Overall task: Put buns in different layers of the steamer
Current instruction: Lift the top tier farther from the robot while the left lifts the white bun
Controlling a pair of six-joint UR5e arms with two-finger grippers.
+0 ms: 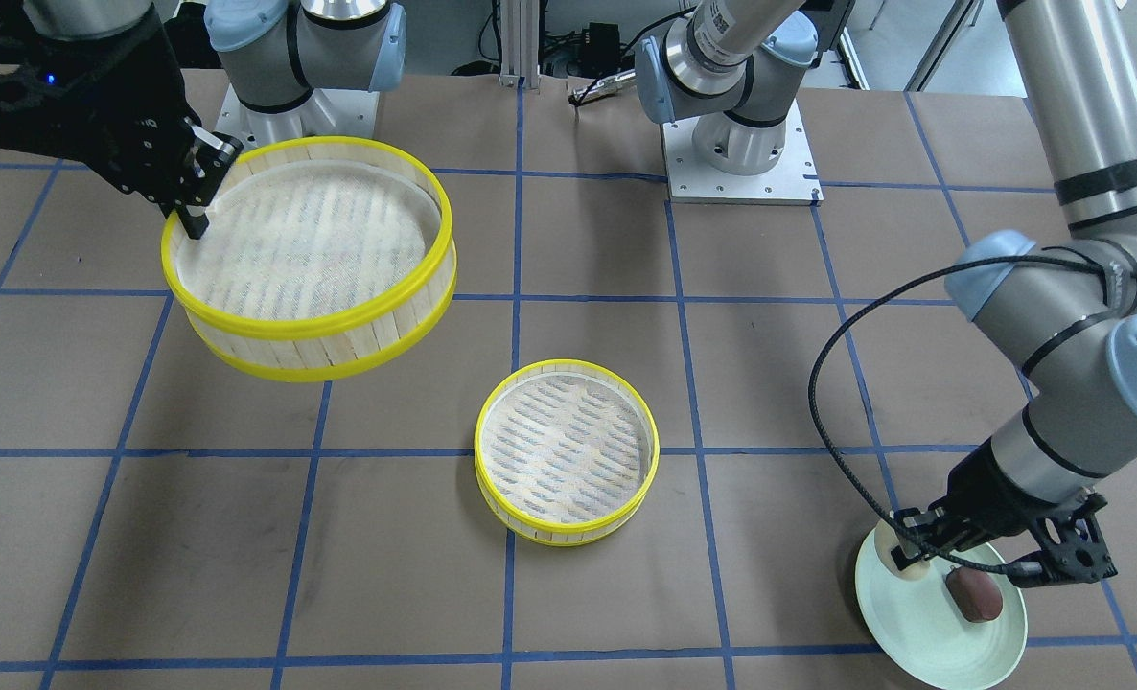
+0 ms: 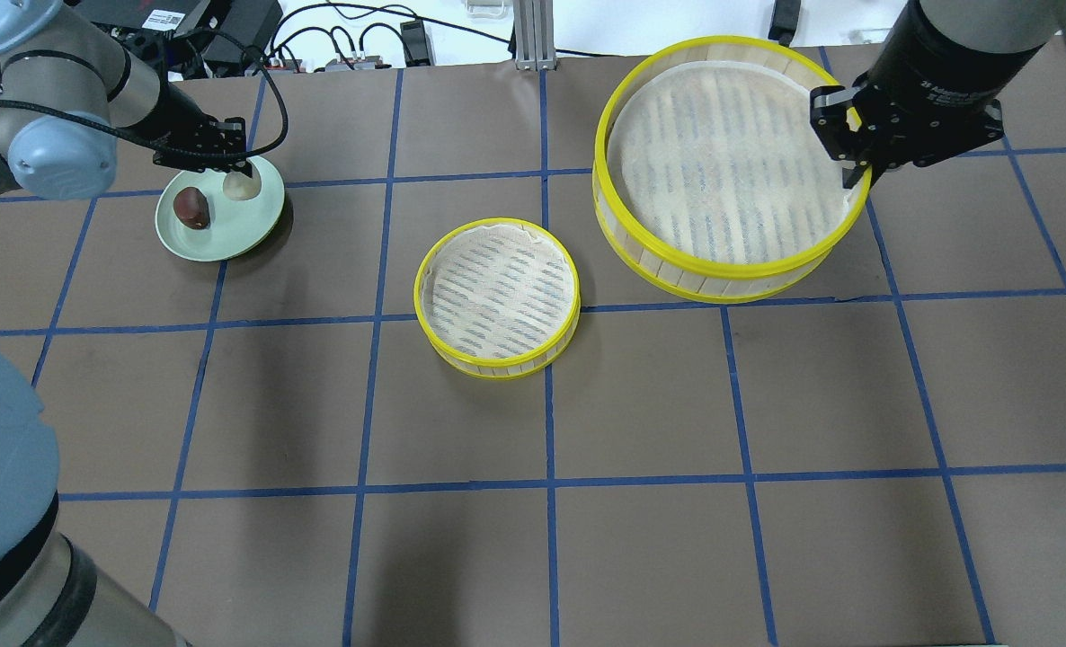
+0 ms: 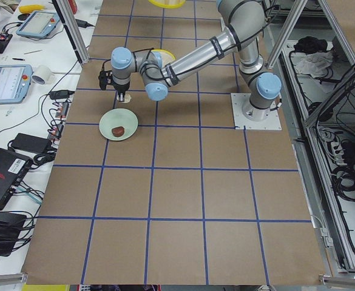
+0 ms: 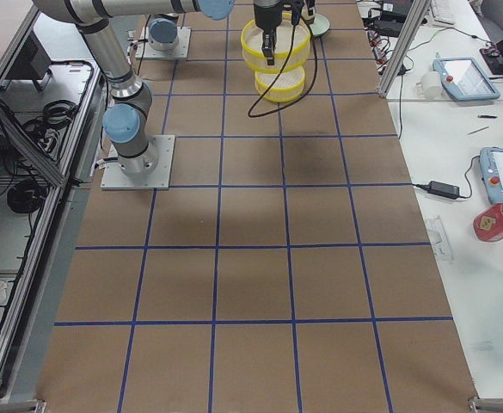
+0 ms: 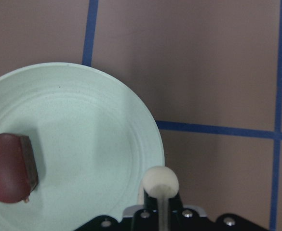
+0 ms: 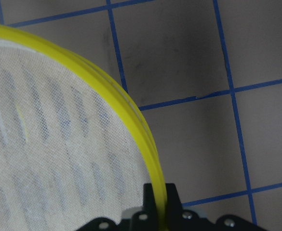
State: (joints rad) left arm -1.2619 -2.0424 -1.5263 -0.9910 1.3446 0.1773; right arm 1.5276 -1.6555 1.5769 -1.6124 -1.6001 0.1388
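My left pincer (image 2: 242, 176) is clamped on the cream bun (image 5: 160, 181), over the rim of the mint-green plate (image 5: 83, 139). The brown bun (image 2: 193, 208) lies on that plate. My right pincer (image 1: 195, 218) grips the raised steamer tray (image 1: 312, 329) by its rim. The second tray (image 2: 497, 370) sits empty on the tabletop (image 2: 641, 404), rightward of my left pincer, between the arms. The left wrist view shows the clamp.

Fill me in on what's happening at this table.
The right gripper holds one steamer tray by its rim, above the table. The left gripper pinches the cream bun at the edge of the green plate; the brown bun lies on it. The second tray sits empty mid-table.
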